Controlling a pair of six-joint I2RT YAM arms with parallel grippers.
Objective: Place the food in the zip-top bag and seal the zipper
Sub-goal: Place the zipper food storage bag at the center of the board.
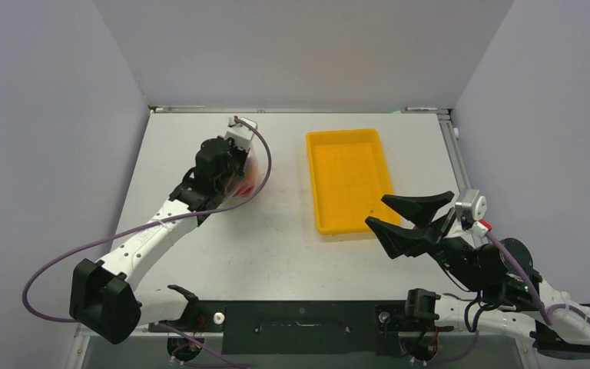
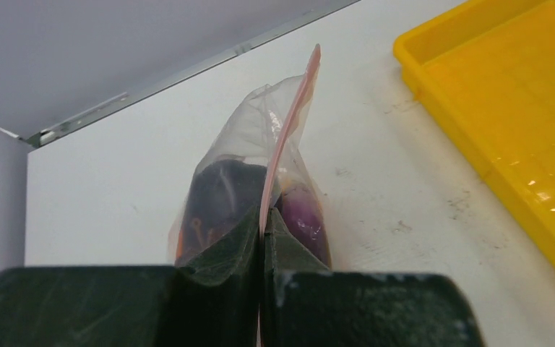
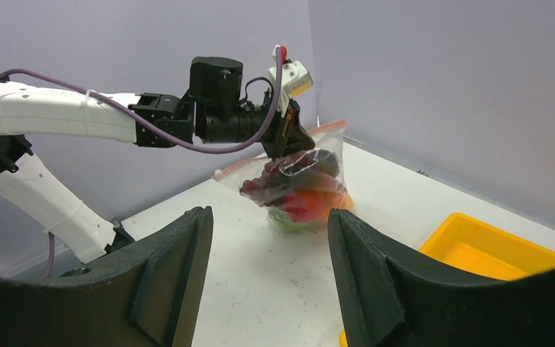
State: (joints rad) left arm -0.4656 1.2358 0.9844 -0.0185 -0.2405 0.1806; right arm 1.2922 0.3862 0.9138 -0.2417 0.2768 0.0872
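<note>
Pale lilac walls close in a white table [image 1: 276,269] on three sides. From the top camera the zip-top bag [image 3: 305,173] is nearly hidden beneath the left arm's wrist, at the far left of the table. The left wrist camera shows the left pincer [image 2: 261,235] clenched on the zipper [image 2: 289,130], the pink-red strip running up and away from between its fingers. Only the right wrist camera shows the bag whole: it hangs from that pincer with the food [image 3: 300,199] bunched at the bottom, dark red, purple, orange, red and green. Whether its underside touches the table I cannot tell. The right pincer [image 1: 376,211] is spread wide and holds nothing, above the near right corner of the yellow tray [image 1: 349,181]. Bare table lies between bag and tray; the table's back edge is near the bag.
</note>
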